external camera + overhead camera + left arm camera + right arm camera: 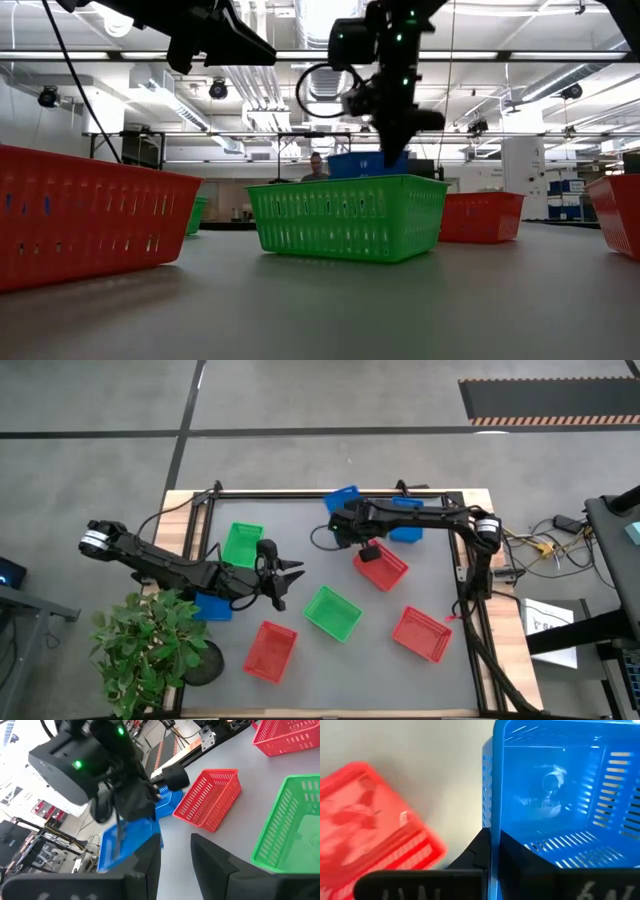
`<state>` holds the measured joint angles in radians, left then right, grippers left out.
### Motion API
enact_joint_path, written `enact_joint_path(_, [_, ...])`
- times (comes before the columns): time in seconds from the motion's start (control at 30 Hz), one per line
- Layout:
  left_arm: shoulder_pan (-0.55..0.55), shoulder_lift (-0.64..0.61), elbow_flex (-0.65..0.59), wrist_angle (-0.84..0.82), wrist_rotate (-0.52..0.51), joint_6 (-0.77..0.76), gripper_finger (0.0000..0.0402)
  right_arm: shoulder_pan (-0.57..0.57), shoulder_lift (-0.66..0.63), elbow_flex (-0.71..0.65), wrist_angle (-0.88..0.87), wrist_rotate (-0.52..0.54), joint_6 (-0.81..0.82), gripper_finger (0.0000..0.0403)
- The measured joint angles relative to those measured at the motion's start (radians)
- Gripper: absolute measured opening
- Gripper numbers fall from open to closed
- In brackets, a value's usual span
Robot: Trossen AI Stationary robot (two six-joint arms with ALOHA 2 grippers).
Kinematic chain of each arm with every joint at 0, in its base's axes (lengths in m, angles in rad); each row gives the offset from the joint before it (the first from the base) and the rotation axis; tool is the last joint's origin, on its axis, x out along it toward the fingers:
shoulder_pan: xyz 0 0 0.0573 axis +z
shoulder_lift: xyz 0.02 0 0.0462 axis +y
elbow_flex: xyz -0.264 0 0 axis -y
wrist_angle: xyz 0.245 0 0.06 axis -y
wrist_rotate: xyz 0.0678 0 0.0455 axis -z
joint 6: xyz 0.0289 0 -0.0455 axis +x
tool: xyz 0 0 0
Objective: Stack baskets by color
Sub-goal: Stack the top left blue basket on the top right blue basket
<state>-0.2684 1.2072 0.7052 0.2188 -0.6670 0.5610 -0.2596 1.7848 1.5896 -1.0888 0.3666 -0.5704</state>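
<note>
Nearest the front edge of the grey desk [440, 680] sit two small plastic baskets with lattice sides. The first red basket [271, 651] is on the left arm's side. The second red basket [421, 633] is on the right arm's side, well apart from the first. A leafy green potted plant [150, 650] stands at the front corner by the left arm.

A little farther back, between the two red ones, sits the middle green basket [333, 612]. It is the same kind of lattice basket.

Next comes the left tool [290, 578]. It hangs over the bare desk, near the middle green basket. Its two dark fingers [150, 855] stand partly apart and have hold of nothing. A low blue basket [212, 605] lies partly hidden under the left arm.

Farther back, a third red basket [381, 565] sits near the middle of the desk. The far green basket [243, 544] sits on the left arm's side.

At the back, a blue lattice basket by the arm [405, 532] lies partly under the right arm. The right tool [343, 512] is closed tight on the side wall of the last blue basket [342, 498]. One finger is inside the wall and one is outside. This basket is near the back edge, just beyond the third red basket. It is off the desk.
</note>
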Motion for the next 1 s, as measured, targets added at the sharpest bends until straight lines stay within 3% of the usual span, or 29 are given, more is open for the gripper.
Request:
enact_joint_path(0.17, [0.0, 0.0, 0.0, 0.001, 0.0, 0.001, 0.009, -0.005, -0.018, 0.055, -0.223, 0.001, 0.26, 0.0009])
enact_joint_path(0.33, [0.0, 0.0, 0.0, 0.001, 0.0, 0.002, 0.009, -0.023, -0.088, 0.014, -0.333, -0.006, 0.42, 0.0009])
enact_joint_path(0.7, [0.0, 0.0, 0.0, 0.007, 0.0, 0.001, 0.009, -0.065, -0.391, -0.283, -0.203, -0.053, 0.394, 0.0009])
enact_joint_path(1.0, [0.0, 0.0, 0.002, 0.021, 0.0, 0.025, 0.009, -0.164, -0.525, -0.517, 0.025, -0.063, 0.18, 0.0009])
